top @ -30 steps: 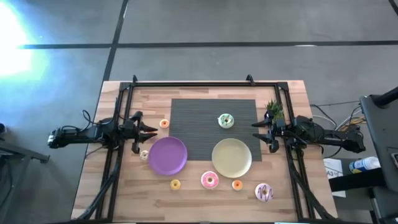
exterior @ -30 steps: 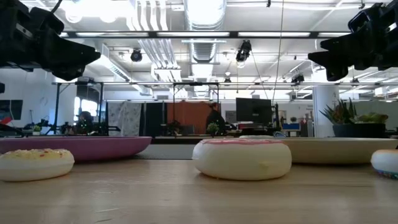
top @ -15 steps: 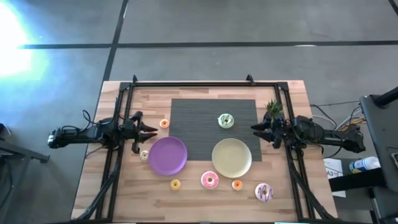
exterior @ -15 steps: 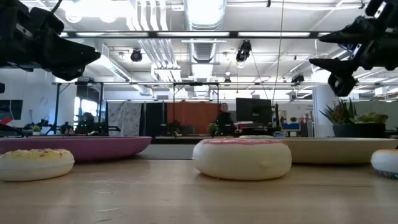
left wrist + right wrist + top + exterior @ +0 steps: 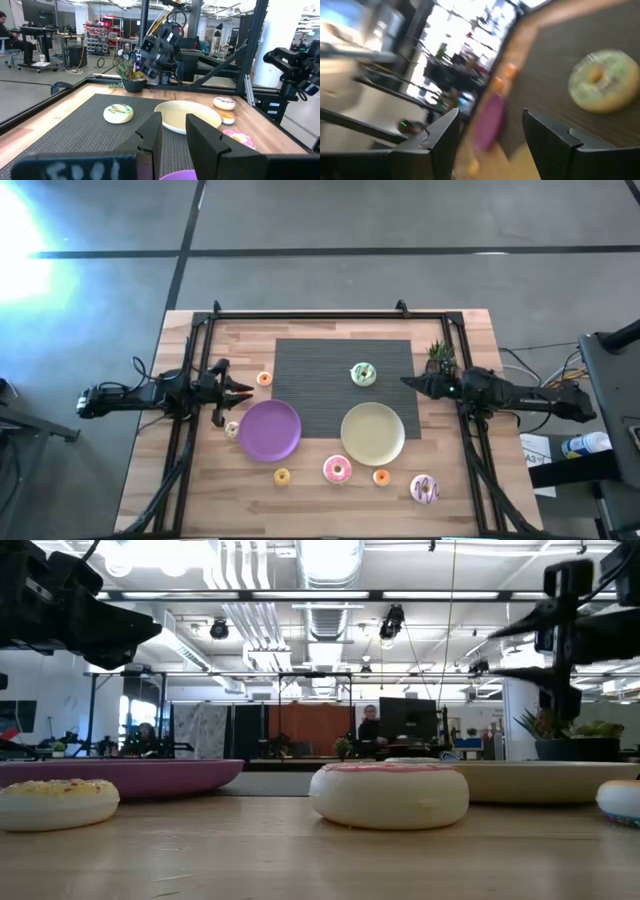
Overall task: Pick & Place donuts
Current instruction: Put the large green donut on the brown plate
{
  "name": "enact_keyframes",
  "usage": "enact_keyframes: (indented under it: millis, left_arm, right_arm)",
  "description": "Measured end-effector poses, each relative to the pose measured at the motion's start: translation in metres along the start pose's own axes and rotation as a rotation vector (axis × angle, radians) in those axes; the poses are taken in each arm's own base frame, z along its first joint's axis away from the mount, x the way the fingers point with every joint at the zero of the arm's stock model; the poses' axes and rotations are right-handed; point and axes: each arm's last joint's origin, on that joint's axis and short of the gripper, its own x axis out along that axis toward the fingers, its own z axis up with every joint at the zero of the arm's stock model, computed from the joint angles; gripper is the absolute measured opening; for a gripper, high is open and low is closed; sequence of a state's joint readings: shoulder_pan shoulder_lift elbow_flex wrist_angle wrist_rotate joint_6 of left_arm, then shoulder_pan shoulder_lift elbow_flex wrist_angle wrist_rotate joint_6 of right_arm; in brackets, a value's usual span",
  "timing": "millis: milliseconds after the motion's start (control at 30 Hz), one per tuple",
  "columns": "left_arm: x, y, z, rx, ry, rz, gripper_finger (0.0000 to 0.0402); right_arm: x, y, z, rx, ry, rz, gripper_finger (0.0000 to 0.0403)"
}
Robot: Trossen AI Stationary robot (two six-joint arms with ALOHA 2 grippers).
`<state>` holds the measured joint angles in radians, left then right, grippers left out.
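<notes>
Seven donuts lie flat on the table. The green-white donut sits on the dark mat. A small orange donut and a pale donut lie near my left gripper, which is open and level. The yellow donut, pink donut, red-orange donut and purple-white donut lie along the near edge. My right gripper is open and hovers right of the green-white donut, one finger above the other.
The purple plate and pale-yellow plate sit side by side at the table's middle. A small potted plant stands just beyond my right arm. A black frame runs along the far and side edges.
My right gripper has rolled about its long axis, so its fingers now stand one above the other instead of side by side. It has also shifted slightly toward the far edge and the green-white donut. No donut has moved.
</notes>
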<state>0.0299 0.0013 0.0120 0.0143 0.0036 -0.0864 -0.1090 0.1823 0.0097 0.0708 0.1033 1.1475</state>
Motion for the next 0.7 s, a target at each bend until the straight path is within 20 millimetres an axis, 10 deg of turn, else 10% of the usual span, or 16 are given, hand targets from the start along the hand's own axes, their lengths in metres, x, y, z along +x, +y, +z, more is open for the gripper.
enact_keyframes:
  millis: [300,700]
  left_arm:
    - [0.0,0.0,0.0,0.0,0.0,0.0,0.0062]
    - [0.0,0.0,0.0,0.0,0.0,0.0,0.0062]
  right_arm:
    - [0.031,0.007,0.0,-0.123,0.102,-0.236,0.0206]
    - [0.136,0.007,0.06,-0.25,0.286,-0.718,0.0206]
